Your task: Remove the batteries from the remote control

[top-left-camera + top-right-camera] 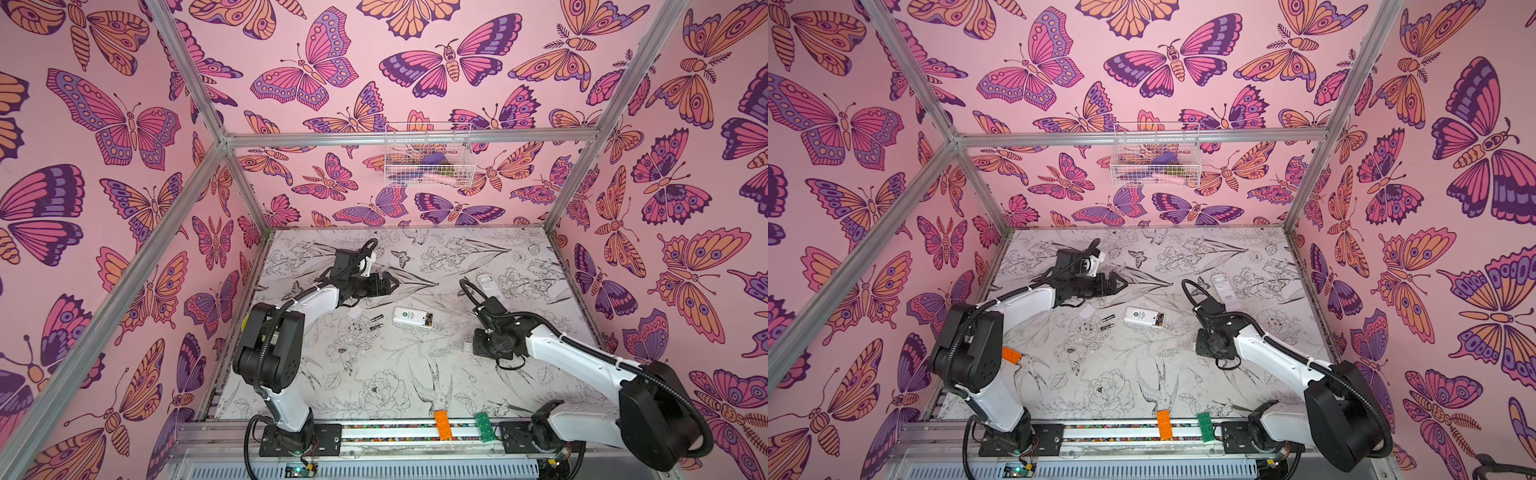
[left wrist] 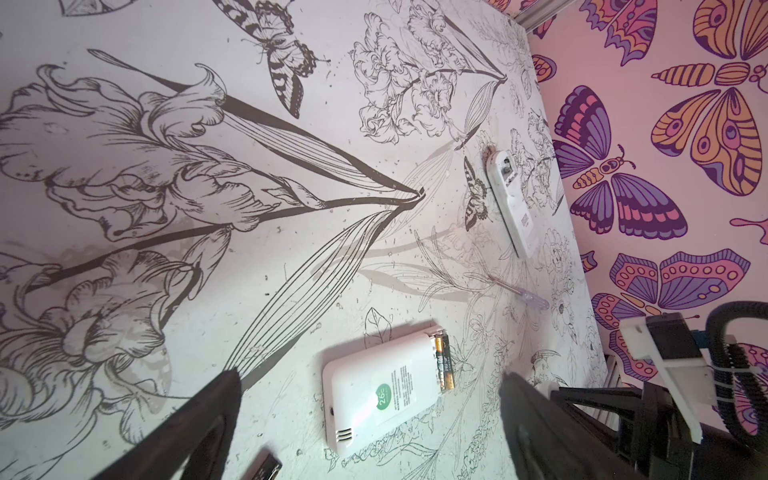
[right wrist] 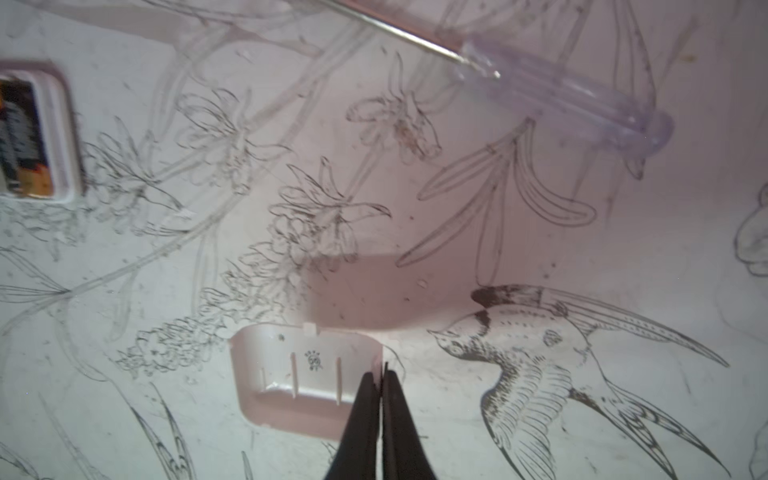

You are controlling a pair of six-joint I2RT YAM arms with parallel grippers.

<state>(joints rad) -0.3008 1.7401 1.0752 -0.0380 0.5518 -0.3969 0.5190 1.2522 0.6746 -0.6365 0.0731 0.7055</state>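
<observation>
Right wrist view: the right tool (image 3: 381,374) has its slim black fingers pressed together on the thin edge wall of a white, ribbed plastic battery cover (image 3: 299,374). The left tool (image 1: 394,284) stands wide apart near the smooth white remote (image 2: 382,386). Two glossy black-and-gold batteries (image 2: 444,363) lie in its open bay. Two loose batteries (image 1: 376,323) rest just beside it on the flower-printed desk (image 1: 374,374).

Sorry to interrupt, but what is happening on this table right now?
The right gripper is shut on the edge of a white battery cover. The middle remote lies open with two batteries inside; two loose batteries lie beside it. The left gripper hangs open near that remote, holding nothing.
</observation>
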